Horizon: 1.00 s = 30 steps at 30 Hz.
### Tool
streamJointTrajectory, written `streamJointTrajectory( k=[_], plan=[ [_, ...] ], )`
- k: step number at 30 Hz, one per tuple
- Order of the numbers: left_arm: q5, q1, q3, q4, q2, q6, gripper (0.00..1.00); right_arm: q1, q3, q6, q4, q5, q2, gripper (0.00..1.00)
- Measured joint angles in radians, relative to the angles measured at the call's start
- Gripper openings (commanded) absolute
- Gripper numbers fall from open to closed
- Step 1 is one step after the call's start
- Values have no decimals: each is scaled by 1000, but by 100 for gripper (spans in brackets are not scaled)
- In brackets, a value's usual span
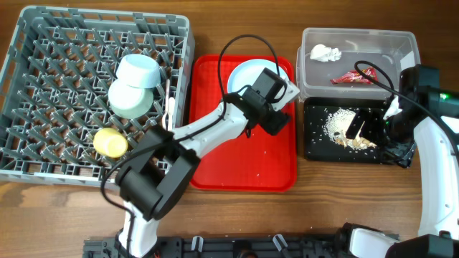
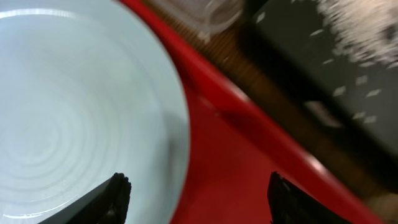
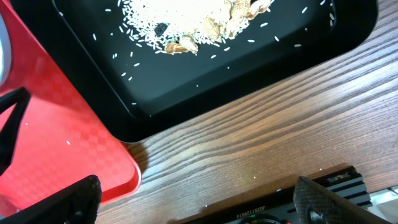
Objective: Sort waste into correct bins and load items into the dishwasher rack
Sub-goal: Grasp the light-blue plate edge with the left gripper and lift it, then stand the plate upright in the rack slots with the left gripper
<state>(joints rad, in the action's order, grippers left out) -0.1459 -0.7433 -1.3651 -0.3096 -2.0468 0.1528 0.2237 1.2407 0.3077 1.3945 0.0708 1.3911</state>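
- My left gripper [image 2: 199,186] is spread wide. One finger [image 2: 115,196] sits over the pale blue round plate [image 2: 81,106] and the other over the red plastic serving tray [image 2: 242,162]. I cannot tell whether either finger touches anything.
- From overhead, that plate [image 1: 242,74] lies at the far end of the red tray, partly under the left arm's wrist.
- My right gripper [image 3: 199,199] is also wide apart. Wood-grain tabletop [image 3: 280,124] shows between its fingers, just beside a corner of the shallow black rectangular tray [image 3: 186,87].
- Whitish-beige crumbly food scraps [image 1: 337,127] are heaped in the black tray, with loose grains scattered around them.
- The clear plastic rectangular tub [image 1: 410,44] stands just behind the black tray. It holds the crumpled white tissue [image 1: 324,52] and the red shiny candy wrapper [image 1: 349,77].
- The large grey plastic pegged dishwasher rack [image 1: 29,86] is at the left. It holds the pale blue bowl [image 1: 140,70], touching the light green bowl [image 1: 129,100], with the small yellow cup [image 1: 110,142] nearer me.
- A white plastic utensil [image 1: 169,100] lies along the rack's right edge; I cannot tell whether it is a fork or a spoon.
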Motion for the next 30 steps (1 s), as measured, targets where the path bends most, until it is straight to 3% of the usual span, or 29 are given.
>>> streamJointTrajectory(
  k=[1, 3, 4, 5, 8, 18, 22, 24, 28, 30],
  plan=[
    [12, 0, 0, 0, -13, 2, 68, 0, 0, 0, -1, 0, 0, 100],
    [41, 6, 0, -16, -47, 12, 53, 0, 0, 0, -1, 0, 0, 100],
    [46, 6, -6, -43, -47, 16, 36, 0, 0, 0, -1, 0, 0, 100],
    [49, 6, -14, -76, -47, 25, 27, 0, 0, 0, 0, 0, 0, 100],
    [64, 10, -34, -167, -46, 28, 11, 0, 0, 0, 0, 0, 0, 100],
    [71, 10, -32, -221, 1, 18, 4, 0, 0, 0, 0, 0, 0, 100],
    [70, 12, -29, -239, 172, -67, 4, 0, 0, 0, 1, 0, 0, 100],
    [63, 35, -29, -269, 345, -121, 4, 0, 0, 0, 0, 0, 0, 100],
    [-4, 179, -29, -292, 535, -171, 4, 0, 0, 0, 0, 0, 0, 100],
    [-150, 369, -29, -291, 646, -182, 4, 0, 0, 0, 0, 0, 0, 100]
  ],
)
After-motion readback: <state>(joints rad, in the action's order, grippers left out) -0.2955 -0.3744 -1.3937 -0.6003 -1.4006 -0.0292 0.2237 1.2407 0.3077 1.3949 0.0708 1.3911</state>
